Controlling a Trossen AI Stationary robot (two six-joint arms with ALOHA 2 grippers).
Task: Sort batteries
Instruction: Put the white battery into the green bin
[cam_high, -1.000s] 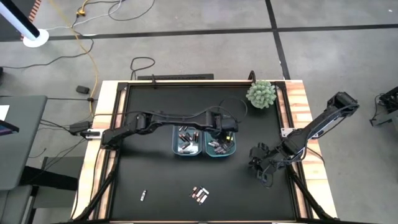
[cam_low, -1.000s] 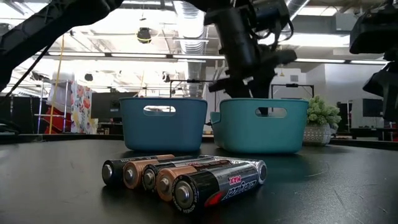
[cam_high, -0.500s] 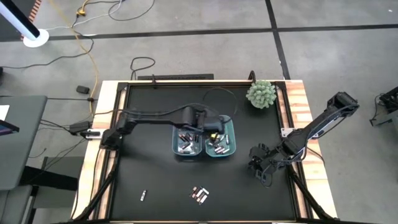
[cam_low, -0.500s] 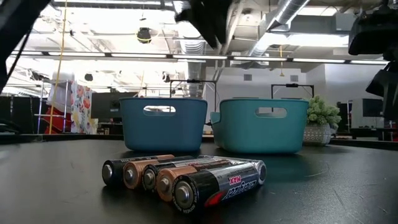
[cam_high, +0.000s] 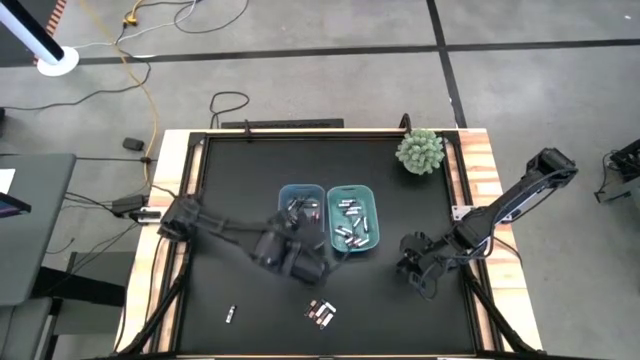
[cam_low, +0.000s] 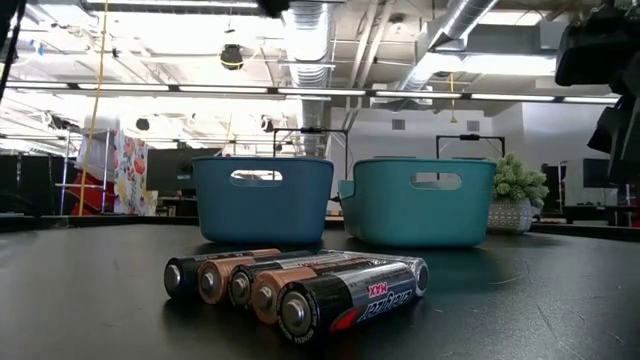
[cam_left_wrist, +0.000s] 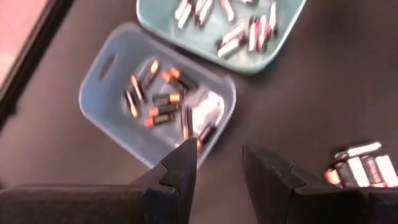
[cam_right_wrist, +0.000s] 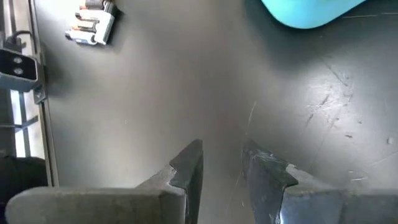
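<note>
Left gripper (cam_high: 290, 255) empty, fingers parted, just front of blue rectangular plastic bin (cam_high: 285, 192). Cluster of small copper-ended and black-and-silver batteries (cam_high: 321, 313) lies farther front, side by side. Left arm nearer; right gripper (cam_high: 418, 268) idle, slightly parted, well right.

Copper-ended and black-and-silver batteries (cam_low: 295, 283) side by side on the table (others inside both bins (cam_high: 300, 212)).

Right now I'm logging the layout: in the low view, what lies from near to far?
Row of batteries → blue bin and teal bin side by side → room behind the table.
</note>
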